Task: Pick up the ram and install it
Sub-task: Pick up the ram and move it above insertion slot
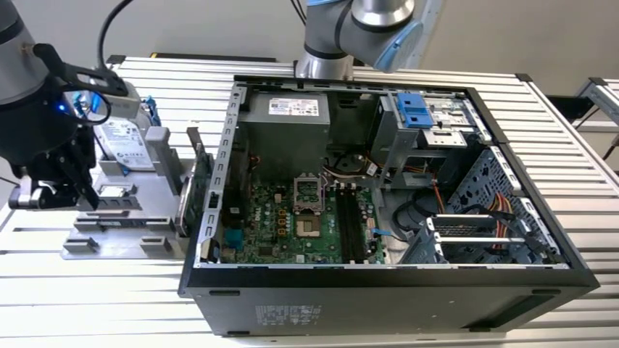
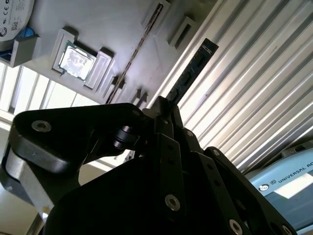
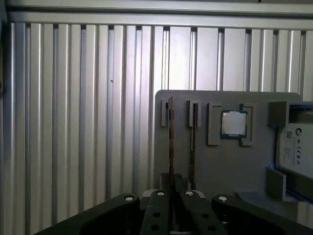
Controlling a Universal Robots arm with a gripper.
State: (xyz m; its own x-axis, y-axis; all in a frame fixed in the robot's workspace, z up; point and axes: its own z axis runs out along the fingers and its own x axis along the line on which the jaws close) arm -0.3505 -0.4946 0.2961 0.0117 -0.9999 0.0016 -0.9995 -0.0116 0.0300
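**One ram stick clamped in the gripper, at the parts tray**

- One long, narrow dark circuit-board ram [image 2: 195, 66] [image 3: 170, 137] is pinched at its near end between the black fingers [image 2: 166, 147] of the gripper [image 2: 168, 110] [image 3: 171, 191] [image 1: 82, 196]. The jaws are closed tight on it. In the first wrist view the stick shows edge-on.
- The free end of the ram juts out past the fingers, over the edge of the grey plastic parts tray [image 1: 116, 239] [image 3: 220, 166] [image 2: 112, 29] and the ribbed aluminium table [image 1: 97, 304].
- A second thin stick [image 3: 193, 142] stands edge-on in a tray slot just beside the held one.
- A small square silver processor chip [image 3: 234, 123] [image 2: 76, 61] sits in its own tray pocket.
- A silver hard drive [image 1: 124, 145] leans at the tray's 12 o'clock end in the exterior view.
- An upright green expansion card [image 1: 203, 188] stands at the tray's 3 o'clock edge.
- In the exterior view, the open black computer case [image 1: 387, 293] lies at 3 o'clock from the tray. The green motherboard [image 1: 280, 225] inside it is exposed, with long black memory slots [image 1: 350, 225] running 12 to 6. The gripper is well apart from these.
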